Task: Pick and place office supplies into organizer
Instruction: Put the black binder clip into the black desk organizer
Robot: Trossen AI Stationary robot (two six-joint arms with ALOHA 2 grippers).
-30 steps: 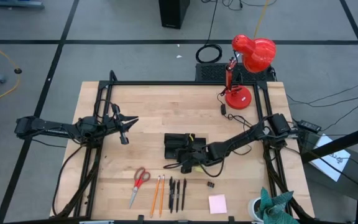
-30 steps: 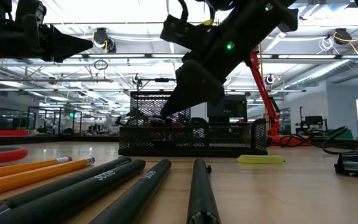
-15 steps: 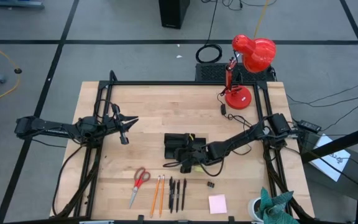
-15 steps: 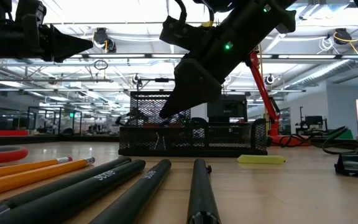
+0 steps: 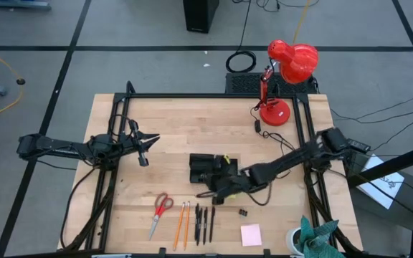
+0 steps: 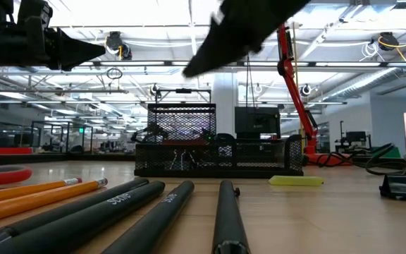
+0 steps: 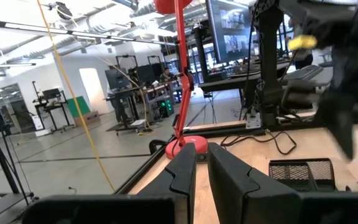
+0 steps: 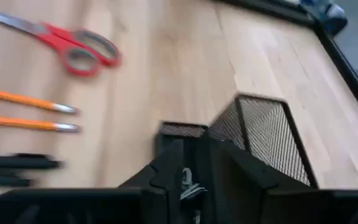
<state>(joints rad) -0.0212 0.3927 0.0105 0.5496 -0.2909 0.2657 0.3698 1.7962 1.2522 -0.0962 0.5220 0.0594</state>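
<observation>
On the tabletop (image 5: 171, 122), the organizer (image 5: 208, 168) sits mid-table with a small clip (image 8: 189, 184) inside; the right gripper (image 5: 217, 195), fingers parted and empty, hangs beside it. The scissors (image 5: 160, 212), pencils (image 5: 182, 223), pens (image 5: 204, 223), remaining clip (image 5: 243, 213) and sticky-note pad (image 5: 251, 234) are not yet placed. The left gripper (image 5: 143, 149) waits well apart, fingers nearly together.

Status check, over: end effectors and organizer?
Right end effector over organizer, near edge. Left end effector waiting, left side. Scissors, pencils, pens on table. Nothing seen blocking.
</observation>
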